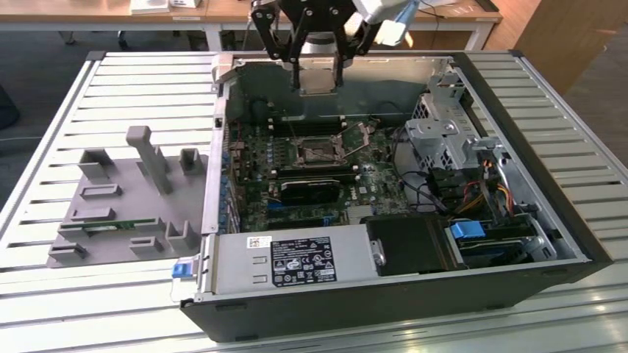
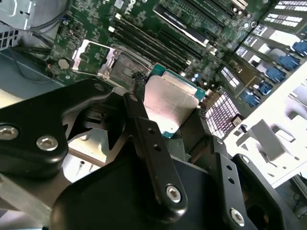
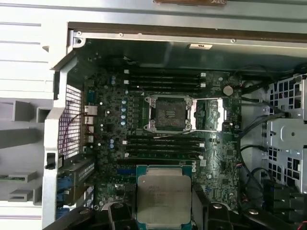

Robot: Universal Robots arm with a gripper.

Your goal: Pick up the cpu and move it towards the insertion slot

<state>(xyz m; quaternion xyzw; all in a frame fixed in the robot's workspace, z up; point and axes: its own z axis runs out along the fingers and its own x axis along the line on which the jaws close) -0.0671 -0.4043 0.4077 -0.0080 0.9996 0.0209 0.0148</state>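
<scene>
The slatted tabletop (image 1: 137,81) carries the open computer case (image 1: 510,243), its motherboard (image 1: 294,184) facing up. My arm comes down from above over the case's far wall in the exterior view, wrist pointing straight down. My end effector (image 1: 317,82) is closed on the cpu (image 3: 164,195), pinching two opposite edges. The chip is square, with no long axis, and lies flat, metal top up toward the first wrist camera. It hangs above the board, well apart from the insertion slot (image 3: 169,113), which stands open with a dark centre.
</scene>
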